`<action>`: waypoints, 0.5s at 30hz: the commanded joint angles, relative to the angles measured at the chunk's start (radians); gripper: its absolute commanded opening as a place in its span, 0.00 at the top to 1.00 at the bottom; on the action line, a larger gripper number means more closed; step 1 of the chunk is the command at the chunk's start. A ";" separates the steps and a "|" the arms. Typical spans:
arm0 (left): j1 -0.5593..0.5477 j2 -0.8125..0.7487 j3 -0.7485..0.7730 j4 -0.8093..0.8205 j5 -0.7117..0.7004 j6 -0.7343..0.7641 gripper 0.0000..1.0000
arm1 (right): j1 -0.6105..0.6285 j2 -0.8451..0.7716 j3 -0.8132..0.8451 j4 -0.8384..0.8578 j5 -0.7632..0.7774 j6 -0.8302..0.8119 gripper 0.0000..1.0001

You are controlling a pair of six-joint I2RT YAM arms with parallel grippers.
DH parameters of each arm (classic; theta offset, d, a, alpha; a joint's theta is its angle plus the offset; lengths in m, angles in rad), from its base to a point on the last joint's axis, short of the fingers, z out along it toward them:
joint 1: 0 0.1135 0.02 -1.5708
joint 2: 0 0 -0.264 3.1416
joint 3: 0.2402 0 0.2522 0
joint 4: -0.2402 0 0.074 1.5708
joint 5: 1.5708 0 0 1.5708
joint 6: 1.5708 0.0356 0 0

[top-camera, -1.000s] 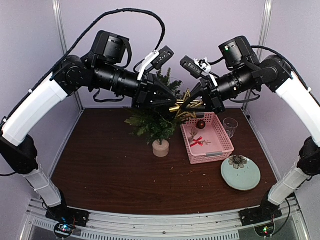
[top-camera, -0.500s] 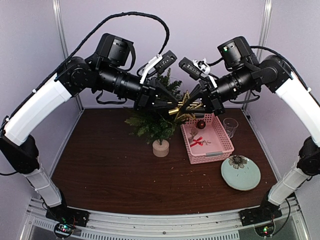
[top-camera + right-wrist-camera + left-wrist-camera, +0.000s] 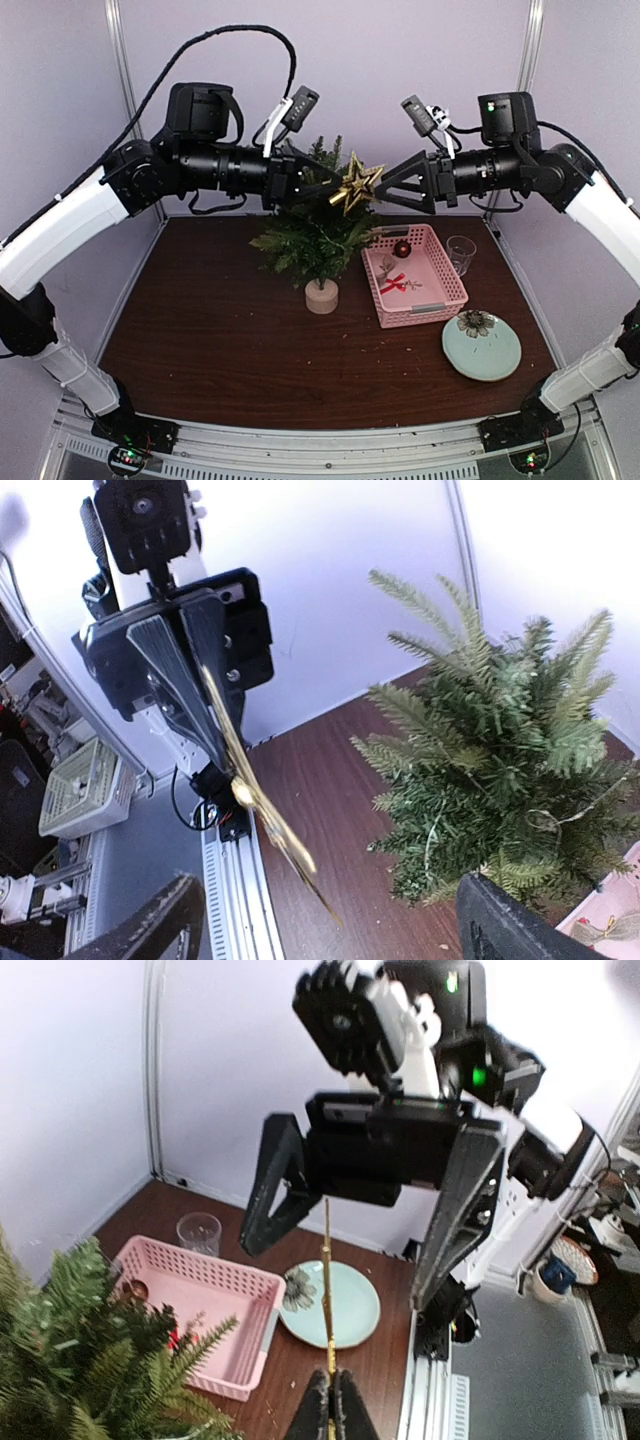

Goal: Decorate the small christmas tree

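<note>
I count one small christmas tree (image 3: 315,240), far and left of centre, and one gold star (image 3: 355,184) in the air above it. To the right sit one pink basket (image 3: 455,290), one clear glass (image 3: 461,252) on its far right side, and one pale green plate (image 3: 495,365) nearer me, carrying one flower ornament (image 3: 476,323). Inside the basket I make out one dark red ball (image 3: 402,249) and one red bow (image 3: 394,283). Two arms are in view: the left arm (image 3: 70,220) and the right arm (image 3: 610,210).

Both arms stretched inward, raised and level, tip to tip; left gripper (image 3: 333,190) pinched a gold star (image 3: 356,183), right gripper (image 3: 386,188) gaped wide.
</note>
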 commanded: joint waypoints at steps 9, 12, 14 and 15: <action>0.001 -0.040 -0.078 0.549 -0.155 -0.235 1.00 | -0.038 -0.095 -0.346 1.041 0.068 0.619 0.21; 0.002 -0.036 -0.119 0.647 -0.159 -0.293 1.00 | -0.031 -0.060 -0.345 1.169 0.071 0.688 0.28; 0.002 -0.031 -0.134 0.687 -0.164 -0.323 1.00 | -0.022 -0.037 -0.334 1.229 0.067 0.716 0.33; 0.002 -0.028 -0.136 0.694 -0.167 -0.331 1.00 | -0.014 -0.023 -0.327 1.242 0.065 0.721 0.35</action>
